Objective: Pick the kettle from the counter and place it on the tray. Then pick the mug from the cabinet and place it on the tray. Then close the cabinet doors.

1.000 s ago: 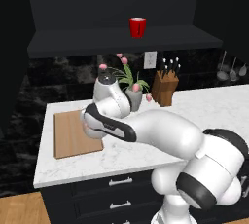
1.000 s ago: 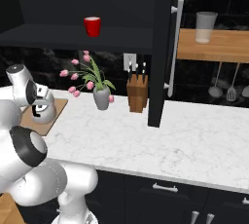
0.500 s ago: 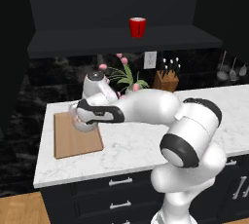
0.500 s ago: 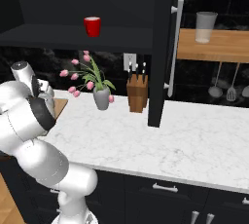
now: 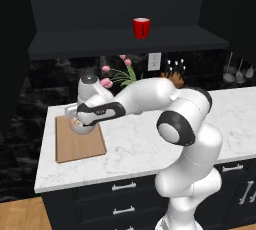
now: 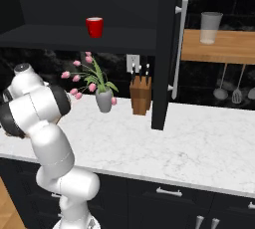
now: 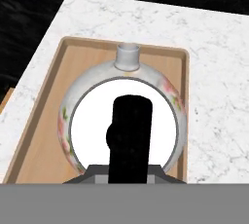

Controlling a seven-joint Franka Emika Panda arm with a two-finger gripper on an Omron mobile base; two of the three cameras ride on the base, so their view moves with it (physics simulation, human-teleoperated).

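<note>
Arm: since a second ago it has moved only slightly further left in the left base view, and still reaches across the counter.
Kettle: the kettle sits at centre of the hand view, directly over the tray; a second ago it was already over it. Whether its base touches the wood cannot be told.
Gripper: the gripper, left of centre in the left base view, is closed on the kettle's black handle.
Tray: lies at the left end of the counter, kettle within its rim.
Mug: the mug stands on the cabinet shelf, top centre, untouched.
Cabinet doors: one door stands open, upper right of the right base view.
Meaning: the first placement looks almost done; releasing the kettle seems next, then the mug.
</note>
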